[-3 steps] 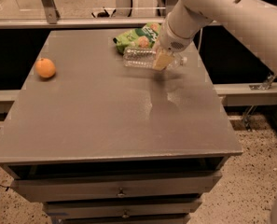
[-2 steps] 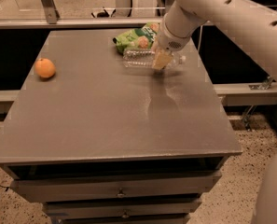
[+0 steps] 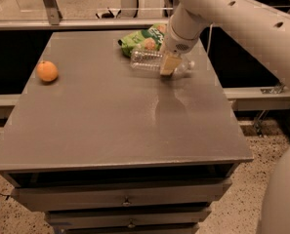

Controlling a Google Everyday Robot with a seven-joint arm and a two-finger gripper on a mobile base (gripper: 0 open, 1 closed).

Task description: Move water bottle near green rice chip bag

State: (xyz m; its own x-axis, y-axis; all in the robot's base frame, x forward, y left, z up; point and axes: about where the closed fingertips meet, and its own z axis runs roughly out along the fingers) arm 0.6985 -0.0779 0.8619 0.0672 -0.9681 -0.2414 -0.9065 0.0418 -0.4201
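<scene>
The water bottle (image 3: 147, 61), clear ribbed plastic with a white cap at its right end, lies on its side at the back right of the grey table (image 3: 115, 116). The green rice chip bag (image 3: 142, 38) lies just behind it, touching or almost touching its upper side. My gripper (image 3: 168, 65) comes down from the white arm (image 3: 217, 9) and sits over the bottle near its cap end, covering part of it.
A small orange fruit (image 3: 47, 71) sits at the table's left side. The table's right edge is close to the bottle's cap. Drawers are below the front edge. A metal rail and glass run behind the table.
The gripper and bottle stay in the same spot by the bag. The gripper has opened wide, and the upper arm has shifted slightly.
</scene>
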